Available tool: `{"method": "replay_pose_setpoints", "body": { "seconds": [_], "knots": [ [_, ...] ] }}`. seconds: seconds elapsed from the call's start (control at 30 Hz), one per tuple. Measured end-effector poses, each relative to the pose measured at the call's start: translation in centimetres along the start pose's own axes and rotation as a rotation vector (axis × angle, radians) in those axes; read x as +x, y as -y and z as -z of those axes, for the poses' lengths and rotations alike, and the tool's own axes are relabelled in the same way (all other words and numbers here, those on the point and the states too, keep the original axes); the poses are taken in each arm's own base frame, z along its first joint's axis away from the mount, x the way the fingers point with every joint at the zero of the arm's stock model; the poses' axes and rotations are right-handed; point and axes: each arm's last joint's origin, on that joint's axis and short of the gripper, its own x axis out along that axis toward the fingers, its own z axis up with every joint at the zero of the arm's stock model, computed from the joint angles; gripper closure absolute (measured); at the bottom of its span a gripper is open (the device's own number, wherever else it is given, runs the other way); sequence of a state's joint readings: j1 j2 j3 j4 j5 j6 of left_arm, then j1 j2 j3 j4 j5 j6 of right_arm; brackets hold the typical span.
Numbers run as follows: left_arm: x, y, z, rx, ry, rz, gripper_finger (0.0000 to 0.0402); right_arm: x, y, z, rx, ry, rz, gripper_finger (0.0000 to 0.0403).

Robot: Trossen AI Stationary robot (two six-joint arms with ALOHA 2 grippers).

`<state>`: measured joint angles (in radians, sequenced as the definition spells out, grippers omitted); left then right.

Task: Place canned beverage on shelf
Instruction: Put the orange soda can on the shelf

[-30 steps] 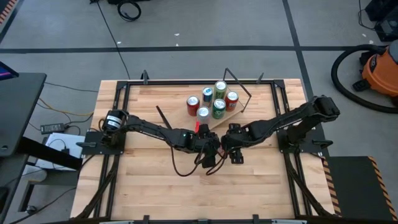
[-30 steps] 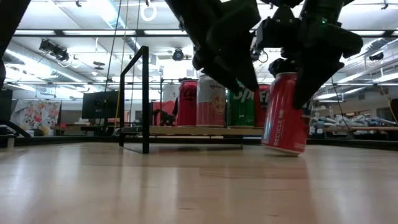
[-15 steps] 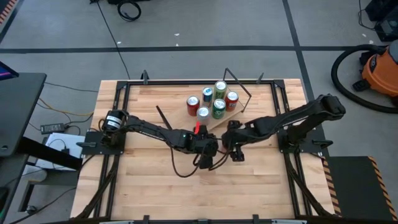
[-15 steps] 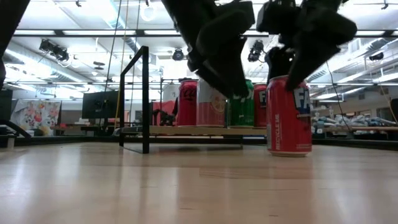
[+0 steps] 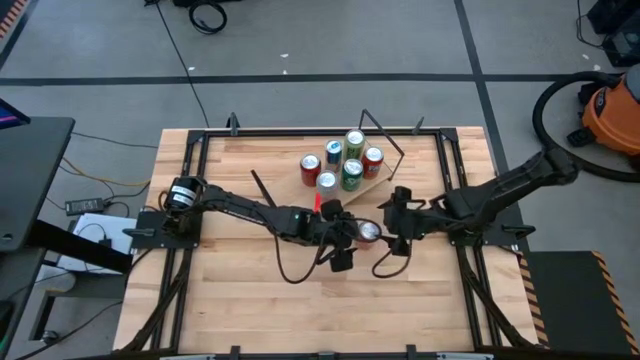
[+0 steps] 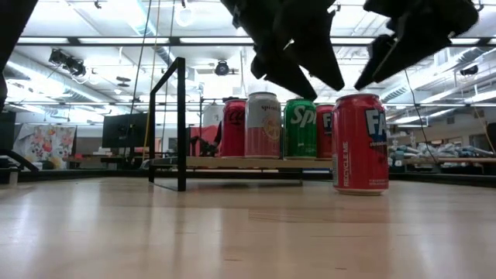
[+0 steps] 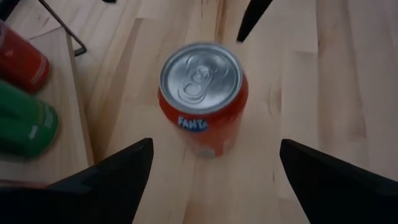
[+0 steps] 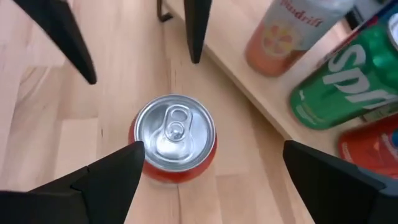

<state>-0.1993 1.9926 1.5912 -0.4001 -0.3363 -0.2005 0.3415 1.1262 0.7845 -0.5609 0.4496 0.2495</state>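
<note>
A red Fanta can (image 5: 369,232) stands upright on its base on the wooden tabletop, just in front of the shelf (image 5: 368,189). The shelf is a light-wood board with black rod frames (image 6: 180,124), and several cans (image 5: 340,165) stand on it. My left gripper (image 5: 347,238) is open, on the can's left and above it. My right gripper (image 5: 391,232) is open, on the can's right and raised. In the left wrist view the can (image 7: 203,99) shows past both fingers, clear of them. In the right wrist view the can (image 8: 174,138) also stands free.
Black metal rails (image 5: 455,170) run along the table's left, right and far edges. An orange vacuum with a hose (image 5: 610,110) stands on the floor beyond the table's right side. Bare wood (image 5: 330,310) lies toward the near edge.
My right gripper has opened and let go of the red can. It has then drawn back toward the table's right edge and risen. The can was tilted and partly lifted in its grip, and now stands upright on the table.
</note>
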Motion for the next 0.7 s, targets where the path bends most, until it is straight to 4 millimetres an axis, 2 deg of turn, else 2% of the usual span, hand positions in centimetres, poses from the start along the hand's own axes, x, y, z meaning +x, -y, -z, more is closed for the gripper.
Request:
{"method": "replay_pose_setpoints", "body": {
  "seconds": [0.33,0.7],
  "knots": [
    [-2.1,-0.4,-2.3,-0.002,-0.038,-0.025,0.0040,1.5,-0.7,4.0,0.077,0.179,0.131,0.0009],
    [-4.0,-1.0,-3.8,-0.024,-0.082,-0.061,0.0040,2.9,-1.0,6.0,0.115,0.284,0.123,0.0009]
  ]
}}
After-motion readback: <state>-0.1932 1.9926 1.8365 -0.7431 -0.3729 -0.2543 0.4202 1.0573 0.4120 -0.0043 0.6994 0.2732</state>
